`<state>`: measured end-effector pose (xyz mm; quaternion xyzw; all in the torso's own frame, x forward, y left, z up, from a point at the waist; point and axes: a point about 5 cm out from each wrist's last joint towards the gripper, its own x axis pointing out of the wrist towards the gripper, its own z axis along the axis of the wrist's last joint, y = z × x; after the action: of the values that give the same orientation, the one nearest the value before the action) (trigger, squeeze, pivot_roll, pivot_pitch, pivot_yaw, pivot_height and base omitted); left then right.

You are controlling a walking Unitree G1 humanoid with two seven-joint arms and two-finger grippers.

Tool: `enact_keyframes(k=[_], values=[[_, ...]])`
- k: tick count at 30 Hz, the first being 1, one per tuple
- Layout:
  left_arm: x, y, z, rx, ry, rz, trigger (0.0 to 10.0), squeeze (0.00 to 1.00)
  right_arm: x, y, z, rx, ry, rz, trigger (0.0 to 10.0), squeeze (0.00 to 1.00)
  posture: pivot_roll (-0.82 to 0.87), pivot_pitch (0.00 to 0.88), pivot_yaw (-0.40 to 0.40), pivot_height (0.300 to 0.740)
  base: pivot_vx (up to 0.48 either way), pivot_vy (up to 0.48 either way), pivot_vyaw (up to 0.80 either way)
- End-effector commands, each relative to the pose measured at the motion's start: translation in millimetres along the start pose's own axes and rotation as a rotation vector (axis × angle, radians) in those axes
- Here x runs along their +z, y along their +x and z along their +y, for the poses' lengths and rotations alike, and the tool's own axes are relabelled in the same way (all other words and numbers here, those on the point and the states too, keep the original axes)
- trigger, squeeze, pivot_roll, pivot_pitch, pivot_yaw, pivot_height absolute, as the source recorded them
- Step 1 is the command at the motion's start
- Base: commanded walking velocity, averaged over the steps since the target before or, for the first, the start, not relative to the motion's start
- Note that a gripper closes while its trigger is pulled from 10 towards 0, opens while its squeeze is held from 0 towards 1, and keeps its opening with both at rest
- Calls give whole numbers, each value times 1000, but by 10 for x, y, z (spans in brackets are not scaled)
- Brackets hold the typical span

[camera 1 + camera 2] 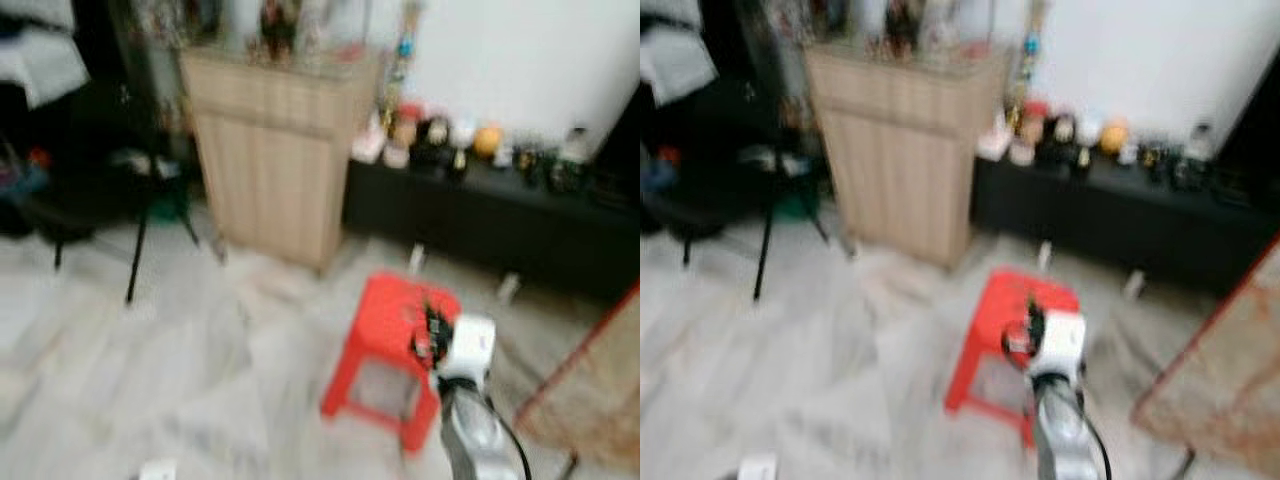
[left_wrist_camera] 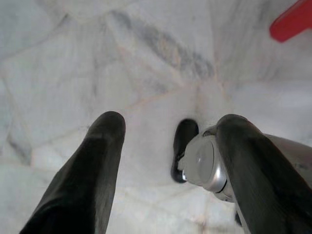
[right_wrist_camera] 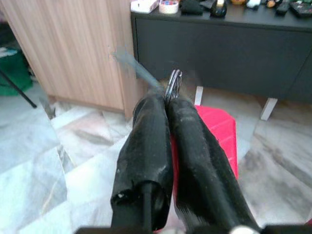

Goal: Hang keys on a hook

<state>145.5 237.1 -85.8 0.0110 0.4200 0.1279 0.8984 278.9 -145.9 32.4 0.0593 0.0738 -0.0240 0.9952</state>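
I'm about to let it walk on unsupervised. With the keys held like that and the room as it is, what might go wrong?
1. The right end effector pinches the key ring only at its fingertips, so walking might shake it loose.
2. The red stool stands just ahead and could catch a leg.
3. The head views are blurred, so finding a hook may be unreliable.
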Motion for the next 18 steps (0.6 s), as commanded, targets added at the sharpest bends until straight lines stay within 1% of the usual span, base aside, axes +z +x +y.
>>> enact_keyframes(k=[1, 10, 18], values=[[97, 28, -51, -17, 16, -30, 10000, 0, 48, 30, -8, -4, -6, -16, 10000, 0, 47, 0, -123, 740, 0, -382, 0], [104, 30, -53, -20, 22, -32, 10000, 0, 47, 33, 2, -6, -5, -15, 10000, 0, 48, 0, -121, 740, 0, -403, 0], [101, 30, -74, -26, 24, -31, 10000, 0, 41, 30, -22, -20, -3, -15, 10000, 0, 47, 0, -121, 740, 0, -428, 0]])
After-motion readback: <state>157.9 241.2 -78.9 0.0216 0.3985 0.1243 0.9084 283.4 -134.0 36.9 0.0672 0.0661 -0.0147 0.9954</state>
